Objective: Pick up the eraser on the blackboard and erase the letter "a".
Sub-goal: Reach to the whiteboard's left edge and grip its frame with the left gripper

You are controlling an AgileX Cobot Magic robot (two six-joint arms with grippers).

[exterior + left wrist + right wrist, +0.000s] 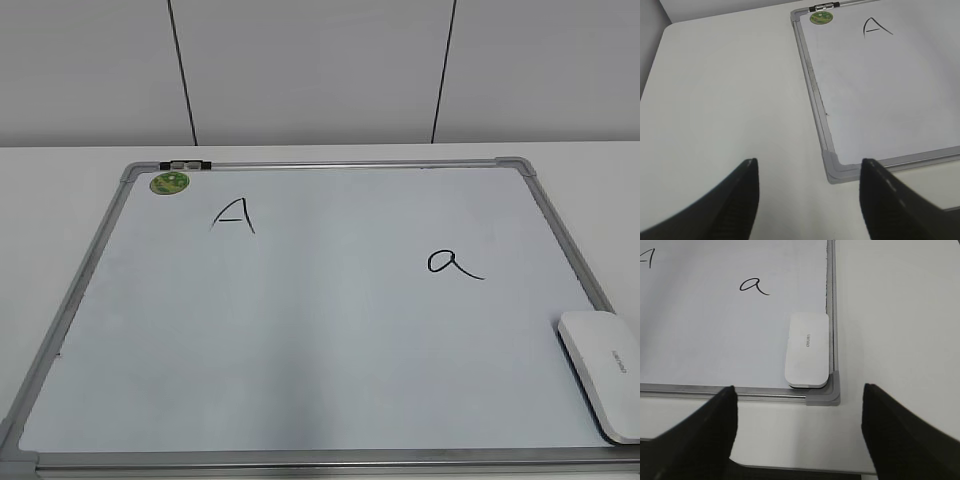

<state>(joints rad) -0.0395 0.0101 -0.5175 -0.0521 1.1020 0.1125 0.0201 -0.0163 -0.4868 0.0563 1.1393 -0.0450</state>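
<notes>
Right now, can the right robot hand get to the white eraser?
Probably yes. The right gripper hangs open just in front of the eraser, which lies flat in the blackboard's near right corner. Nothing sits between them, and the jaws look spread wider than the eraser.

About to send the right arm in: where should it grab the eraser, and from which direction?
Come from above with the right pincer, closing across the eraser's two long sides at mid-length. It lies flat in the blackboard's near right corner, one long edge tight against the frame, so clearance there looks slim.
</notes>
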